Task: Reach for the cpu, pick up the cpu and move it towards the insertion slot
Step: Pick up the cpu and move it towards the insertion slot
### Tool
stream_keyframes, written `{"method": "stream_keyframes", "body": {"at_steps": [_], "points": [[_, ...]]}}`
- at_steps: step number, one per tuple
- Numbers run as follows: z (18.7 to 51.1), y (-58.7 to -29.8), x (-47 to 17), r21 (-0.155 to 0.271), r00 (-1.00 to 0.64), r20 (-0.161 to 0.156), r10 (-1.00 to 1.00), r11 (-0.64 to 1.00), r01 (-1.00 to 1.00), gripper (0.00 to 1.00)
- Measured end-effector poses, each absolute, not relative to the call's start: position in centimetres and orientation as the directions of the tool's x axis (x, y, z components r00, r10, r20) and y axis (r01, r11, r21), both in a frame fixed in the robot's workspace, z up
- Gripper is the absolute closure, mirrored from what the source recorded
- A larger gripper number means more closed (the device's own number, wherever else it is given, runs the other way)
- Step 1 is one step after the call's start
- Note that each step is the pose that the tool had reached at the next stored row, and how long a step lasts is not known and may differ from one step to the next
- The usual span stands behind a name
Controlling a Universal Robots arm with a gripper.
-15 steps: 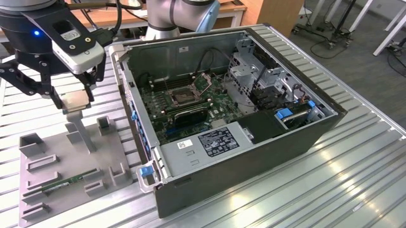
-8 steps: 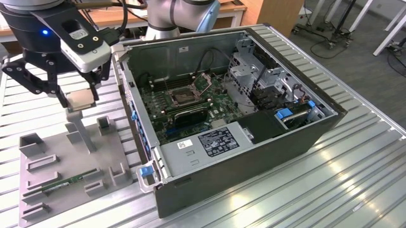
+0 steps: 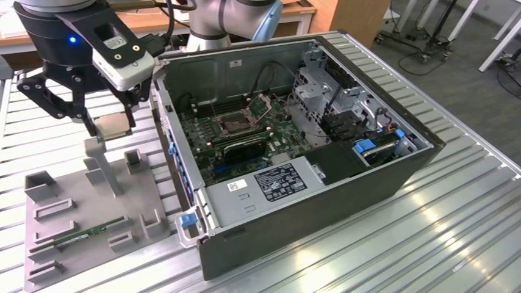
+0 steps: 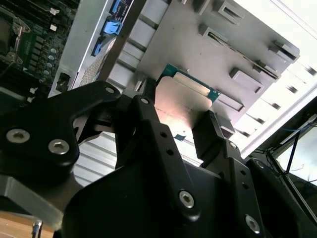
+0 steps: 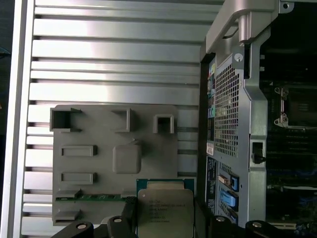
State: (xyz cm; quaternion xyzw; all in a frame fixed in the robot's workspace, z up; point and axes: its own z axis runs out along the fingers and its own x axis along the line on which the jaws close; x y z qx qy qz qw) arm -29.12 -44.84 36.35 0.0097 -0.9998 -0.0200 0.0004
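- Cpu (image 3: pixel 112 126), silvery face outward, is clamped between the two black fingers of the gripper (image 3: pixel 110 121) in the upper left of the exterior view.
- Both wrist views show the fingers pressed against opposite edges of the cpu, with its green-rimmed end sticking out beyond them.
- A grey holder tray (image 3: pixel 73 207) lies on the slatted metal counter (image 3: pixel 456 201) at the lower left of the exterior view. The cpu appears to hang clear above the tray's far end, though the angle makes the gap hard to judge.
- A green memory stick (image 3: pixel 82 235) rests in a groove of the tray.
- The insertion slot (image 3: pixel 232 124) sits on the board inside the open computer case (image 3: pixel 326 183), at the centre of the exterior view, well apart from the cpu and towards the exterior view's right.
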Motion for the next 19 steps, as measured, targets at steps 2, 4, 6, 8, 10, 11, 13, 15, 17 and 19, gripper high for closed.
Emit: {"method": "stream_keyframes", "body": {"at_steps": [2, 4, 6, 8, 10, 11, 13, 15, 17, 19], "points": [[36.4, -44.8, -28.9, 0.04, -1.0, 0.001, -0.019, 0.999, -0.019, 0.46], [36.4, -44.8, -28.6, 0.04, -1.0, 0.0, -0.019, 0.999, -0.019, 0.46], [36.4, -44.8, -28.4, 0.04, -1.0, 0.0, -0.02, 0.999, -0.019, 0.46], [36.4, -44.8, -28.1, 0.04, -1.0, 0.0, -0.019, 0.999, -0.019, 0.46], [36.4, -44.8, -27.9, 0.04, -1.0, 0.0, -0.02, 0.999, -0.019, 0.46], [36.4, -44.8, -27.7, 0.04, -1.0, 0.0, -0.02, 0.999, -0.019, 0.46], [36.3, -44.8, -27.5, 0.04, -1.0, 0.0, -0.02, 0.999, -0.019, 0.46], [36.4, -44.8, -27.3, 0.04, -1.0, 0.0, -0.019, 0.999, -0.019, 0.46], [36.4, -44.8, -27.1, 0.04, -1.0, 0.0, -0.019, 0.999, -0.019, 0.46], [36.3, -44.8, -27.0, 0.04, -1.0, 0.0, -0.019, 0.999, -0.019, 0.46]]}}
